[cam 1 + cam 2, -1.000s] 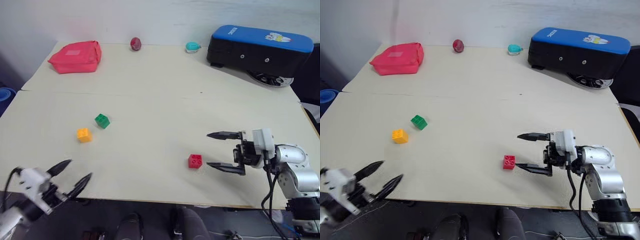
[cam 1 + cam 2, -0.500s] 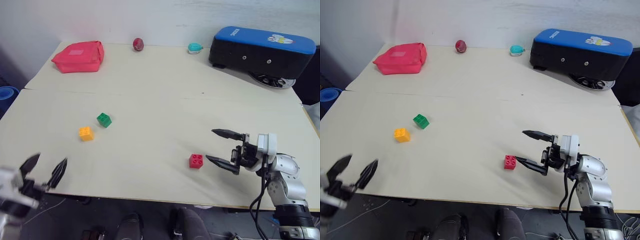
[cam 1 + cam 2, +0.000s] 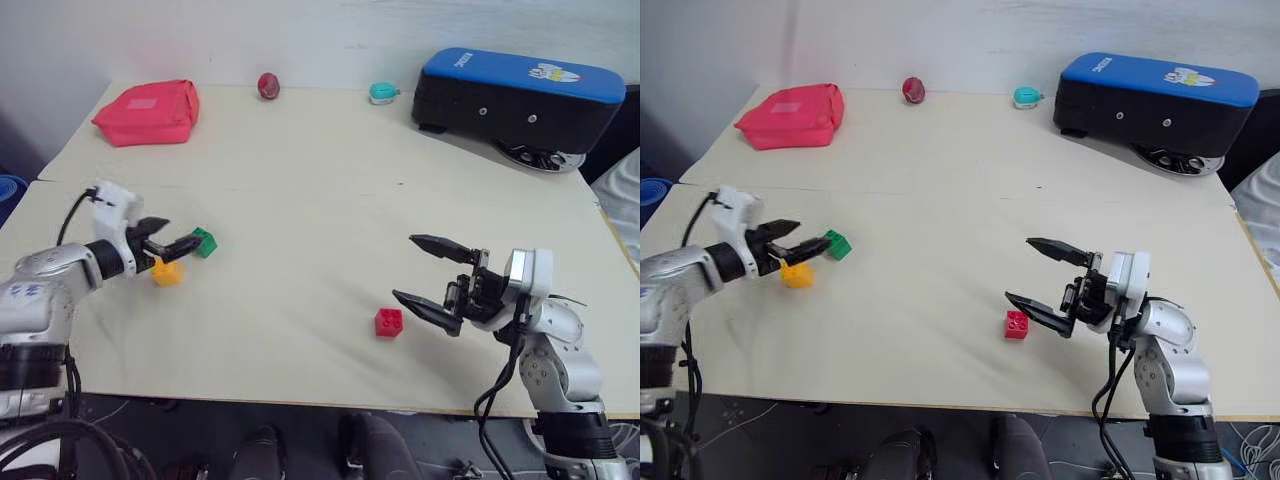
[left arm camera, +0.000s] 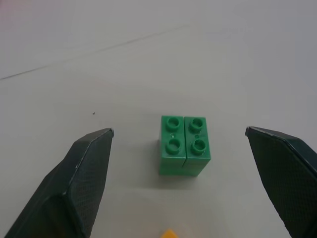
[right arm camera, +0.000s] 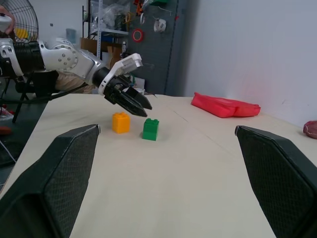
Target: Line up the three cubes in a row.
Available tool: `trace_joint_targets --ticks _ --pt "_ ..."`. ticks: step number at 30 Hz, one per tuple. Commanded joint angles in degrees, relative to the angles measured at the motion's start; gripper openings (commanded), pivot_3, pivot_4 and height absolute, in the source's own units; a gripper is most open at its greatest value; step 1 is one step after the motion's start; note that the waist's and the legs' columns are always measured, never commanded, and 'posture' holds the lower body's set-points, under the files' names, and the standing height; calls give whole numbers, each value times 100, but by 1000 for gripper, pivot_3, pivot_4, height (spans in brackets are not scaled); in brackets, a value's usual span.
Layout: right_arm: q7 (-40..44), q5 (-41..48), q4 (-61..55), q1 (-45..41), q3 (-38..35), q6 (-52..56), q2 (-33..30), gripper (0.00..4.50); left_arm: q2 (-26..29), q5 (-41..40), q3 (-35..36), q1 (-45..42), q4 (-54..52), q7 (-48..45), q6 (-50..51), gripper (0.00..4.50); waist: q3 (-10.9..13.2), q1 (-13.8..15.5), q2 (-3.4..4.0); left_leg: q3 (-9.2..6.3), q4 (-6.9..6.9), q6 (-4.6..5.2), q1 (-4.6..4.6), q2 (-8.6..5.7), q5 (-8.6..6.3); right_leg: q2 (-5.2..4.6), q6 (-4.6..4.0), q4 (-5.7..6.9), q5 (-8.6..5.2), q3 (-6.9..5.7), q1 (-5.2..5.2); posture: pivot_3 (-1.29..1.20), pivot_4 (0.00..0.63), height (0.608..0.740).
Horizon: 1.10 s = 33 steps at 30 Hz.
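Observation:
The green cube (image 3: 205, 241) and the yellow-orange cube (image 3: 166, 272) sit close together on the left of the table (image 3: 300, 200). My left gripper (image 3: 182, 234) hovers just over them, open and empty. In the left wrist view the green cube (image 4: 184, 145) lies between and just beyond the spread fingers (image 4: 84, 168). The red cube (image 3: 389, 321) sits near the front edge, right of centre. My right gripper (image 3: 404, 267) is open and empty just right of it, tips pointing left, lower finger close to the cube but apart from it.
Along the far edge lie a red pouch (image 3: 148, 112), a dark red egg-shaped ball (image 3: 268, 85) and a small teal object (image 3: 382, 93). A black case with a blue lid (image 3: 520, 95) stands at the back right. Bare tabletop stretches between the two grippers.
My left arm came in from the table's front edge and reached forward to the green cube, staying open. The right gripper shifted slightly left and tilted upward, still open.

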Motion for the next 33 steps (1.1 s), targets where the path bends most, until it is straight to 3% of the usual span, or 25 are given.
trace_joint_targets --ticks 1,8,12,19,20,25,31,33 --pt "-138 60 -359 99 -76 8 -18 4482 56 341 -220 -566 519 -240 16 4500 1 4 -2 -1 5 0 -4 1 0 2 0 0 0 -1 -1 0 150 740" --pt "-203 48 -409 180 -37 -36 -19 4482 -165 843 -607 -1096 1360 -626 -320 4500 1 2 -2 1 17 0 -1 -1 0 1 0 12 0 1 0 0 150 740" --pt "-226 43 -407 208 -46 -66 -17 4500 -295 1079 -601 -1253 1747 -577 -525 3777 1 6 -2 -1 24 1 -4 0 0 1 0 13 0 0 0 0 150 740" --pt "-169 41 -315 234 -84 -117 -54 4500 -300 1207 -570 -1319 1945 -882 -818 1599 1 6 -2 -1 29 1 -4 0 0 0 1 18 0 1 0 0 150 740" --pt "-146 45 -280 229 -103 -126 -67 4500 -287 1180 -548 -1348 1931 -992 -857 1474 1 6 -2 -1 30 1 -4 0 0 0 1 18 0 0 0 0 150 740" --pt "84 92 -19 126 -329 -180 -283 4500 -334 702 -441 -1619 1066 -2103 -1358 1474 5 15 -8 -2 38 2 -11 0 -1 0 1 19 0 -2 0 0 150 740" --pt "549 170 185 213 -593 -148 -696 4500 -239 604 -1122 -1685 -332 -3397 -1185 1474 7 49 -11 0 50 7 -12 -1 -5 0 5 17 -2 1 5 0 150 740" --pt "883 147 236 433 -678 -212 -893 4500 -340 559 -1697 -1533 -1233 -3773 -929 1474 7 48 -11 2 52 7 -11 -1 -5 2 6 19 -3 3 6 0 150 740"
